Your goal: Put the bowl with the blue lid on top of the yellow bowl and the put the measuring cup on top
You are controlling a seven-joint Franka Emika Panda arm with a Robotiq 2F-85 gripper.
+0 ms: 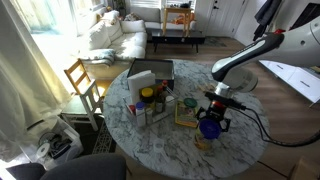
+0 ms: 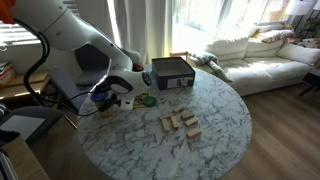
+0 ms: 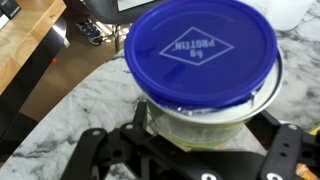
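The bowl with the blue lid [image 3: 200,50] fills the wrist view, its pale body standing between my gripper's [image 3: 190,145] two black fingers. Both fingers stand wide apart, with a gap on each side of the body, so the gripper is open. A yellowish edge shows under the bowl's base, and in an exterior view the blue lid [image 1: 208,125] sits just above a tan patch. The gripper [image 1: 218,103] is beside it. In an exterior view the lid [image 2: 100,97] shows beside the gripper [image 2: 118,98]. I cannot pick out the measuring cup for certain.
The round marble table [image 1: 170,150] also holds a dark box [image 1: 150,72], yellow-capped jars [image 1: 148,97] and a flat yellow-green tray [image 1: 186,113]. A small green round thing [image 2: 148,99] lies near the gripper, and wooden blocks [image 2: 180,123] lie mid-table. A wooden chair [image 1: 82,78] stands beside the table.
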